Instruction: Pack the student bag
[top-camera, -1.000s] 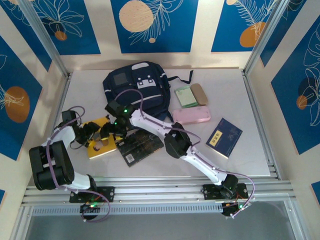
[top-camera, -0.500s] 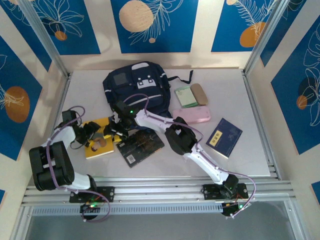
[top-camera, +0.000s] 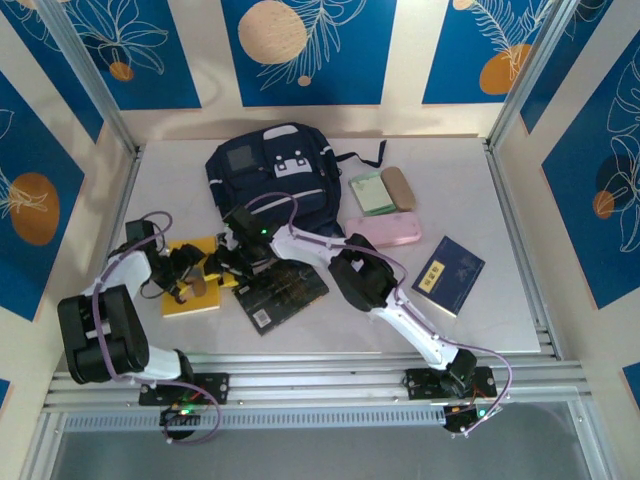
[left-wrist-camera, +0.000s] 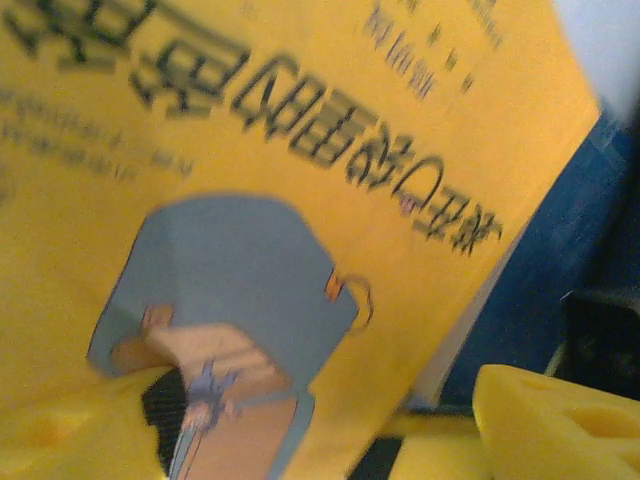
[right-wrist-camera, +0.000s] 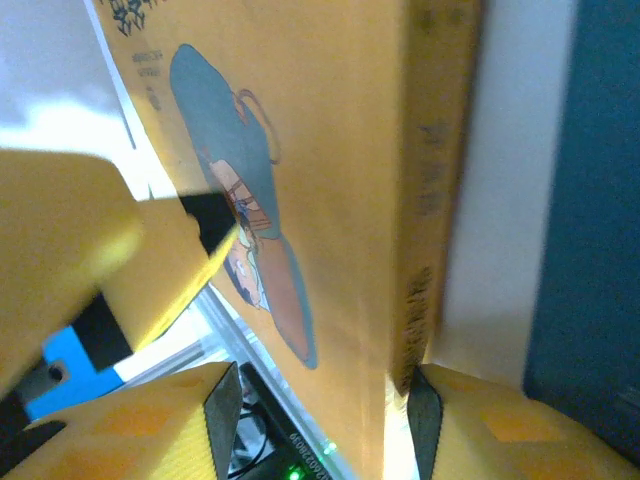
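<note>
The student bag (top-camera: 270, 175), navy with white patches, lies at the back middle of the table. A yellow book (top-camera: 185, 303) lies in front of it to the left, between both grippers. My left gripper (top-camera: 188, 274) is over the book's middle; in the left wrist view the book's cover (left-wrist-camera: 300, 150) runs between its wide yellow fingers (left-wrist-camera: 560, 420), and the right one stands apart from it. My right gripper (top-camera: 222, 265) straddles the book's corner (right-wrist-camera: 340, 150). One of its pads (right-wrist-camera: 425, 420) sits at the spine, and the other is apart from the cover.
A black book (top-camera: 282, 290) lies right of the yellow one, under the right arm. A pink pencil case (top-camera: 383, 232), a green notebook (top-camera: 372, 193), a tan case (top-camera: 398, 187) and a blue book (top-camera: 448, 274) lie on the right half. Metal rails edge the table.
The yellow book has slid a little left. The right gripper's jaws have narrowed around its corner, and the left gripper's jaws have widened.
</note>
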